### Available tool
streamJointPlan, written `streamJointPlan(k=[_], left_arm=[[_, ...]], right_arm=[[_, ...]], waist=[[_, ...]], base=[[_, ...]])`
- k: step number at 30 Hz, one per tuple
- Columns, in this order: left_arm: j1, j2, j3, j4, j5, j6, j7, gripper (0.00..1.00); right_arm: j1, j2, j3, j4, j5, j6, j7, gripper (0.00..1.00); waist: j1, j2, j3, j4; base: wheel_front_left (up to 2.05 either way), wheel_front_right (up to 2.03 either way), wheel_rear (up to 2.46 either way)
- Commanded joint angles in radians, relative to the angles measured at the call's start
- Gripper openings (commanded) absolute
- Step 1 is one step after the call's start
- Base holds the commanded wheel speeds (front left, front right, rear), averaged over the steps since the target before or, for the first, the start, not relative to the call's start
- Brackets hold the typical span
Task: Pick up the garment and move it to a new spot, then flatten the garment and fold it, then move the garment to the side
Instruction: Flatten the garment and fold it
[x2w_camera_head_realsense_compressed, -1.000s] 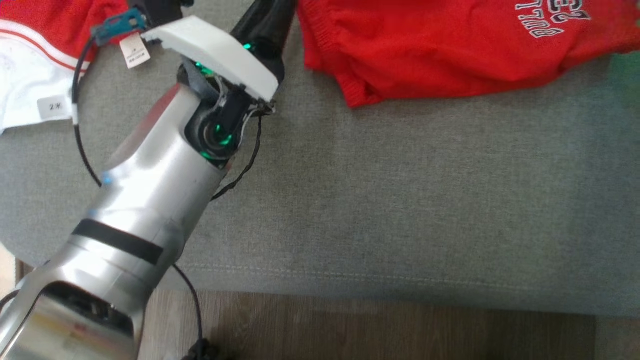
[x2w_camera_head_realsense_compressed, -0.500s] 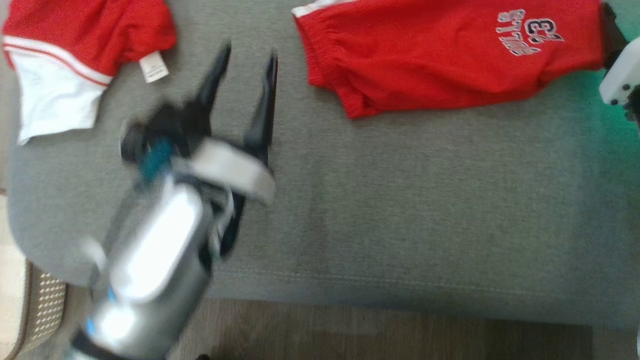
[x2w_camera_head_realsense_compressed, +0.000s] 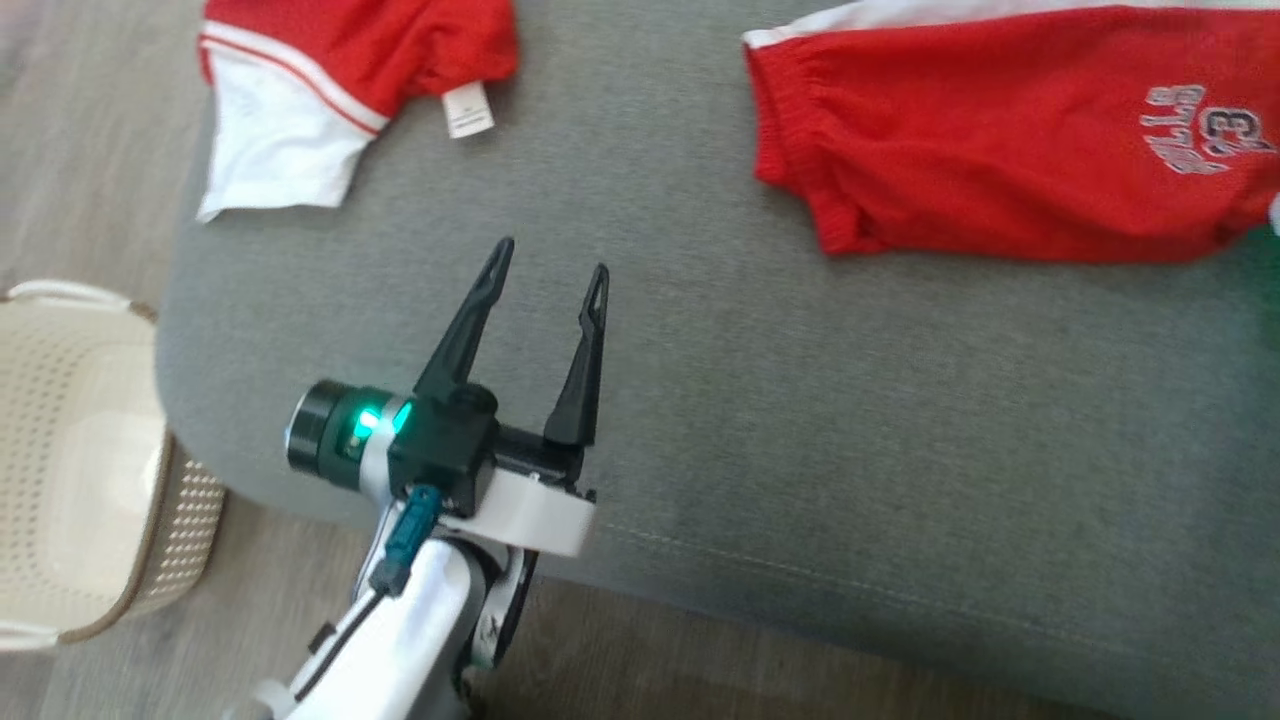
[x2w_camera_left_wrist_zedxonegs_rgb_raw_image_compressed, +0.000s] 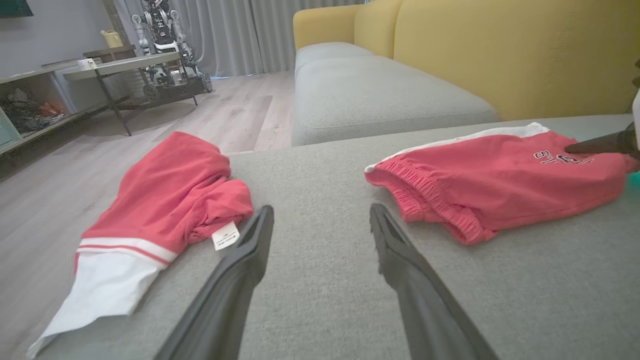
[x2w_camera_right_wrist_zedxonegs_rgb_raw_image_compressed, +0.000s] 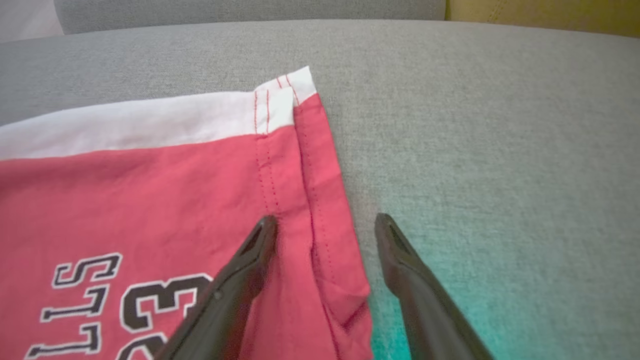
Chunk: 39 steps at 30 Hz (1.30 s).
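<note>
Two red garments lie well apart on the grey cushion (x2w_camera_head_realsense_compressed: 800, 420). A bundle (x2w_camera_head_realsense_compressed: 350, 60) of red and white, its tag showing, sits at the left corner, and it looks folded and set aside, so that round seems done. The shorts (x2w_camera_head_realsense_compressed: 1000, 150) with the printed number lie towards the right, folded in half lengthwise but not yet across (the waistband is still puckered), so folding them across and moving them aside appear to be left. The left gripper (x2w_camera_head_realsense_compressed: 550, 258) hangs over bare cushion between the two garments, fingers wide apart and holding nothing. The right gripper (x2w_camera_right_wrist_zedxonegs_rgb_raw_image_compressed: 326, 219) also stands apart at the shorts' hem, one finger over the red cloth and the other over the cushion, and I cannot tell whether it touches. A cream basket (x2w_camera_head_realsense_compressed: 180, 520) stands on the floor beside the cushion's left end, its inside too blurred to show any contents.
</note>
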Motion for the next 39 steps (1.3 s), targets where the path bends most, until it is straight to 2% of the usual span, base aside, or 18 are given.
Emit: streamJointPlan(k=[1,2,3,5,6,10,14,23,26,32,39], left_arm=[[0.001,0.009,0.039,-0.040,0.015,0.009,-0.005,1.00],[0.009,0.005,0.042,-0.042,0.018,0.010,-0.005,1.00],[0.017,0.002,0.046,-0.044,0.019,0.009,-0.005,1.00],[0.031,-0.002,0.055,-0.044,0.020,0.007,-0.005,1.00],[0.038,-0.003,0.060,-0.044,0.021,0.005,-0.005,1.00],[0.062,-0.003,0.080,-0.040,0.026,0.001,-0.005,1.00],[0.079,0.003,0.099,-0.043,0.032,-0.005,-0.005,1.00],[0.115,0.007,0.119,-0.048,0.046,-0.017,-0.005,1.00],[0.122,0.004,0.116,-0.046,0.051,-0.024,-0.005,1.00],[0.122,-0.004,0.110,-0.036,0.059,-0.031,-0.005,1.00],[0.112,-0.033,0.082,-0.026,0.064,-0.048,-0.005,1.00]], right_arm=[[-0.020,-0.014,-0.008,0.000,-0.023,0.000,-0.010,1.00],[-0.025,-0.014,-0.022,0.018,-0.033,0.000,-0.010,1.00],[-0.029,-0.011,-0.035,0.035,-0.041,0.000,-0.011,0.76],[-0.035,-0.003,-0.051,0.064,-0.052,0.000,-0.010,0.08],[-0.037,0.002,-0.051,0.077,-0.057,0.000,-0.011,0.00],[-0.044,0.014,-0.058,0.109,-0.062,0.000,-0.032,0.00],[-0.060,0.000,-0.045,0.123,-0.070,0.000,-0.049,0.00],[-0.074,-0.102,0.037,0.075,-0.130,0.000,-0.039,0.00],[-0.077,-0.116,0.061,0.050,-0.144,0.000,-0.024,0.00],[-0.095,-0.065,0.108,0.028,-0.140,0.000,-0.002,0.00],[-0.132,0.032,0.238,0.037,-0.123,0.000,0.019,0.00]], waist=[[0.0000,-0.0001,-0.002,0.023],[0.0000,-0.0001,-0.004,0.027],[0.0000,-0.0001,-0.005,0.030],[0.0000,-0.0001,-0.009,0.032],[0.0000,-0.0001,-0.012,0.030],[0.0000,-0.0001,-0.036,0.002],[0.0000,-0.0001,-0.067,-0.044],[0.0000,-0.0001,-0.134,-0.130],[0.0000,-0.0001,-0.148,-0.145],[0.0000,-0.0001,-0.167,-0.154],[0.0000,-0.0001,-0.194,-0.133]], base=[[0.00,0.00,0.00],[0.00,0.00,0.00],[0.00,0.00,0.00],[0.00,0.00,0.00],[0.00,0.00,0.00],[0.00,0.00,0.00],[0.00,0.00,0.00],[0.00,0.00,0.00],[0.00,0.00,0.00],[0.00,0.00,0.00],[0.00,0.00,0.00]])
